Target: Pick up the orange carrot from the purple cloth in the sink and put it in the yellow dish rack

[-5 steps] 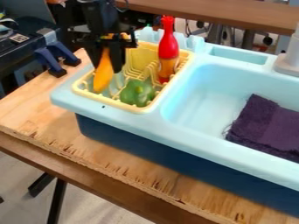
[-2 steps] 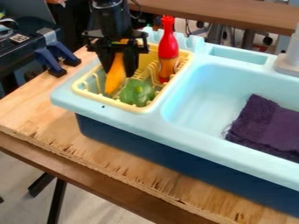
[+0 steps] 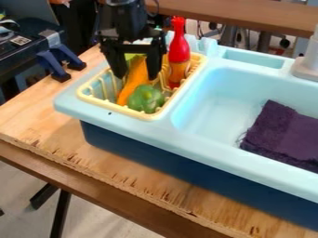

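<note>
Black gripper [image 3: 137, 77] fingers stand spread, one either side of the orange carrot [image 3: 137, 78], which leans in a yellow dish rack [image 3: 115, 110]; whether they touch it, I cannot tell. Just beside the carrot, at five o'clock, sits a green pepper [image 3: 146, 99]. Toward two o'clock, a red-topped bottle [image 3: 179, 50] stands in the rack. Farther out, at four o'clock, a dark purple cloth [image 3: 287, 135] lies in the light-blue sink [image 3: 208, 100]; blue clamps [image 3: 69, 56] grip the wooden tabletop [image 3: 37, 109] toward ten.
</note>
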You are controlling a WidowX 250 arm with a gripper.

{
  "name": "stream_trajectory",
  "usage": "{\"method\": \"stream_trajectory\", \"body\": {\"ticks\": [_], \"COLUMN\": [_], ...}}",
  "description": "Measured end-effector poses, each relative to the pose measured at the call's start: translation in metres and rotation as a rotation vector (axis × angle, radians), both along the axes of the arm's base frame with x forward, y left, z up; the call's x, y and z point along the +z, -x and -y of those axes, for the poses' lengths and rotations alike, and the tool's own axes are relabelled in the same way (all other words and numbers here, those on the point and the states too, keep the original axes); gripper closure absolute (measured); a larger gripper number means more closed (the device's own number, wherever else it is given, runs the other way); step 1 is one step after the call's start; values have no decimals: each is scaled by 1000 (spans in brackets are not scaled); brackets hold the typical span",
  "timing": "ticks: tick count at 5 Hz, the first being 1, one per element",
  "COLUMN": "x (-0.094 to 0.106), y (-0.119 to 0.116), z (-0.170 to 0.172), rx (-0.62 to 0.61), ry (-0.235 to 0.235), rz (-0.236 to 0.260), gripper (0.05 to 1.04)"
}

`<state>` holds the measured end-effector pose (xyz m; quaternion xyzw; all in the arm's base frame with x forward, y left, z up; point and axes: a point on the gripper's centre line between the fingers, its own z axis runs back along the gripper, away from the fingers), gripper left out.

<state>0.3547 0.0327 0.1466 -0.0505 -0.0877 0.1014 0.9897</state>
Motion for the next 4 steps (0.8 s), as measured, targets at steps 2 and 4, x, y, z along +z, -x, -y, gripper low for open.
{"method": "stream_trajectory", "body": {"ticks": [2,4], "x": [37,76], "y": [16,27], "z": [18,97], "rx": [-38,-181], "ry": [-65,-62], "rz": [36,0], "gripper": [76,76]}}
